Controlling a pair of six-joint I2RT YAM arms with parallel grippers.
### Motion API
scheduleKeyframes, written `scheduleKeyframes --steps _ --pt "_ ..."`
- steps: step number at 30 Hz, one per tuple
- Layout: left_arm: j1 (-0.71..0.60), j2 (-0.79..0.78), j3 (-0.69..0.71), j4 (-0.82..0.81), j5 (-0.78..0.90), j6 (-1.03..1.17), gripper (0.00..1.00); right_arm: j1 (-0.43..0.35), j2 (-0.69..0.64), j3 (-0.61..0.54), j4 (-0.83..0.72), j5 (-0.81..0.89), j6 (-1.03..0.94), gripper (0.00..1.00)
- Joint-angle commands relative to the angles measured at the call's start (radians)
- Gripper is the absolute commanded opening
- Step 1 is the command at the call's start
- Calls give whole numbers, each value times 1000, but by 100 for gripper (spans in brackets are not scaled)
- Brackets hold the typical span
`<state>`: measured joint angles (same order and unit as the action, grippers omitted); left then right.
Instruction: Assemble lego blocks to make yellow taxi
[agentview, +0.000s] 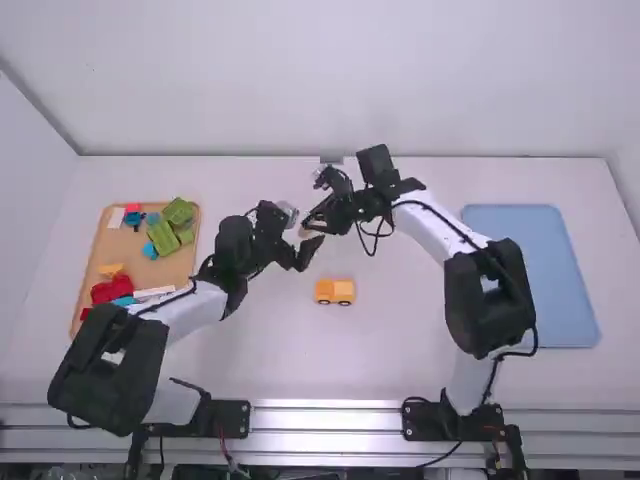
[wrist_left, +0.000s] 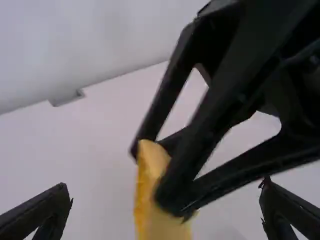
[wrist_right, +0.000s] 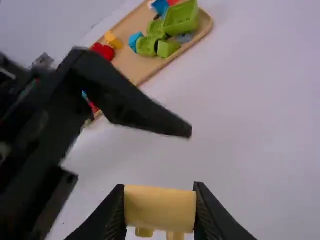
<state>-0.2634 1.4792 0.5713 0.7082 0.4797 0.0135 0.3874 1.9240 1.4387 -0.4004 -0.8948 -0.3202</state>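
Observation:
My right gripper (agentview: 314, 222) is above the middle of the table, shut on a yellow block (agentview: 306, 232). In the right wrist view, that yellow block (wrist_right: 160, 209) is pinched in the right gripper (wrist_right: 160, 207), studs pointing down the picture. Facing it from the left is my left gripper (agentview: 300, 238), open. In the left wrist view, the left gripper (wrist_left: 165, 205) has its fingers wide apart, with the yellow block (wrist_left: 154, 200) in the gap between them. A yellow-orange block vehicle (agentview: 334, 291) stands on the table nearer the arm bases.
A wooden tray (agentview: 97, 245) at the left holds green, blue, red, white and yellow pieces. At the right lies a blue tray (agentview: 530, 270). A small grey object (agentview: 331, 159) is at the table's back edge. The two arms' grippers are very close together.

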Motion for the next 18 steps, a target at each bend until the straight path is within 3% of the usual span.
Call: scheduleKeyframes --steps 1,3,10,18 --pt "82 -21 10 14 308 -25 99 -23 -23 92 -89 -67 -209 21" --pt "146 -21 10 34 490 -25 99 -30 -23 150 -222 -96 -364 21" --pt "166 -21 10 35 737 29 99 -2 -23 293 -524 -91 -673 22" --pt "159 -21 10 34 758 42 99 42 -22 336 -650 -46 -786 22"
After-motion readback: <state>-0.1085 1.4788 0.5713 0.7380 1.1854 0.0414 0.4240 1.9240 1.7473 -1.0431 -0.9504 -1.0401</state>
